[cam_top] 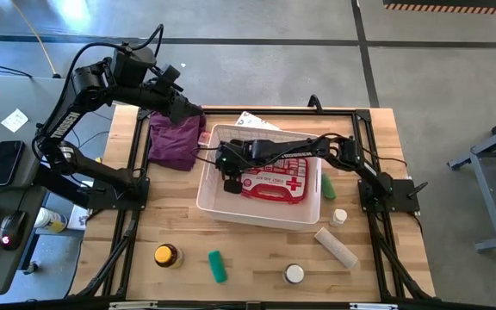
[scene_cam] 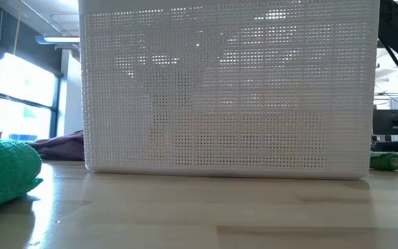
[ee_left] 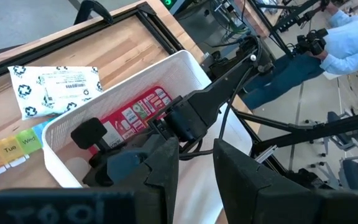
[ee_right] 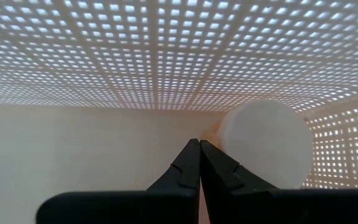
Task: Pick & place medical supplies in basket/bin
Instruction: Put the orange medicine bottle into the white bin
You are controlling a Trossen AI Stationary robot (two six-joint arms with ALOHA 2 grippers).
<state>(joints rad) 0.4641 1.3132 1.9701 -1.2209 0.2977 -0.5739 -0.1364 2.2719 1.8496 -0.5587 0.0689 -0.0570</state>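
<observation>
The right gripper (cam_top: 228,182) sits inside the white basket (cam_top: 261,217) at frame centre, fingers pressed together on nothing, beside a white round cap (ee_right: 267,144). The left gripper (cam_top: 192,112) hovers at upper left above the purple cloth (cam_top: 174,142), fingers slightly parted, empty. The red first-aid pouch (cam_top: 274,179) already lies in the basket. Remaining: amber bottle (cam_top: 166,256), green tube (cam_top: 218,265), beige roll (cam_top: 336,247), all along the lower edge. The bottle looks rigid and likely slick; grip its body. The roll should yield; take it mid-length.

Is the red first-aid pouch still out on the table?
No, the red first-aid pouch lies inside the white basket, under the right arm.
</observation>
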